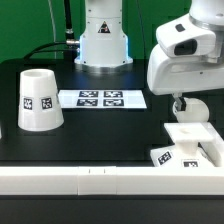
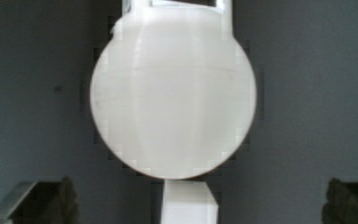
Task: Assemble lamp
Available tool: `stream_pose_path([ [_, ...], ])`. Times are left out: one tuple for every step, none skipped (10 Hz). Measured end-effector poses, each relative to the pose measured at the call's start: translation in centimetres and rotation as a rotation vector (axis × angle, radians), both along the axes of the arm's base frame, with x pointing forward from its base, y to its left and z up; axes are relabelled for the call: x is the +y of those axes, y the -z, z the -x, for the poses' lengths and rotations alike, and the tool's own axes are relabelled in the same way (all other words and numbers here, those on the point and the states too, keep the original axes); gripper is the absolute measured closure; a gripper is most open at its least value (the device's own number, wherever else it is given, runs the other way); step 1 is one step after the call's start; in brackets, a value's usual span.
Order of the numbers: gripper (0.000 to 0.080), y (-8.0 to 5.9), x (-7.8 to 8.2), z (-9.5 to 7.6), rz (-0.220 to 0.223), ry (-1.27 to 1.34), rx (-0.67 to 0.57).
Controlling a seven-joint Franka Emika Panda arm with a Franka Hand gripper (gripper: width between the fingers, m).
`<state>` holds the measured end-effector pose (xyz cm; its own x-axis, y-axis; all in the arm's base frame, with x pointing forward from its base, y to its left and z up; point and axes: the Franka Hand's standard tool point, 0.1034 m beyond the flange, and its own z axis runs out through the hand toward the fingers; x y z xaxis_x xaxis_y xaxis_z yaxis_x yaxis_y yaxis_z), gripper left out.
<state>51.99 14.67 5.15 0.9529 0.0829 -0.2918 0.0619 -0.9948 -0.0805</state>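
Observation:
The white round bulb point(image 2: 172, 95) fills the wrist view as a tall oval, with a narrow white part point(image 2: 190, 200) running on from its near end. My gripper point(image 2: 194, 205) is open; its dark fingers point(image 2: 41, 200) stand far apart at either side and touch nothing. In the exterior view my gripper point(image 1: 186, 98) hangs over the bulb point(image 1: 190, 110), which lies on the table behind the stepped white base point(image 1: 195, 135) at the exterior view's right. The bulb is not seated in the base. The tapered shade point(image 1: 40, 98) stands upright at the exterior view's left, tag facing front.
The marker board point(image 1: 100, 98) lies flat mid-table between the shade and the base. The arm's white pedestal point(image 1: 103, 40) stands at the back. A white rail point(image 1: 90, 180) runs along the table's front edge.

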Motion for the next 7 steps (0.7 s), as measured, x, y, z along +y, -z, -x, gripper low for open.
stream_pose_path([
  [0.0101, 0.0, -0.2, 0.6, 0.010, -0.006, 0.097],
  [0.0101, 0.1, -0.1, 0.6, 0.014, -0.011, 0.161],
  [0.0101, 0.3, -0.2, 1.1, 0.022, -0.013, 0.228],
  [0.0101, 0.7, -0.3, 2.0, 0.037, -0.017, 0.343],
  [0.0101, 1.2, -0.2, 2.0, 0.040, -0.022, 0.397],
  [0.0101, 1.3, -0.2, 2.6, 0.047, -0.031, 0.475],
  [0.0101, 1.8, -0.3, 2.8, 0.047, -0.038, 0.526],
])
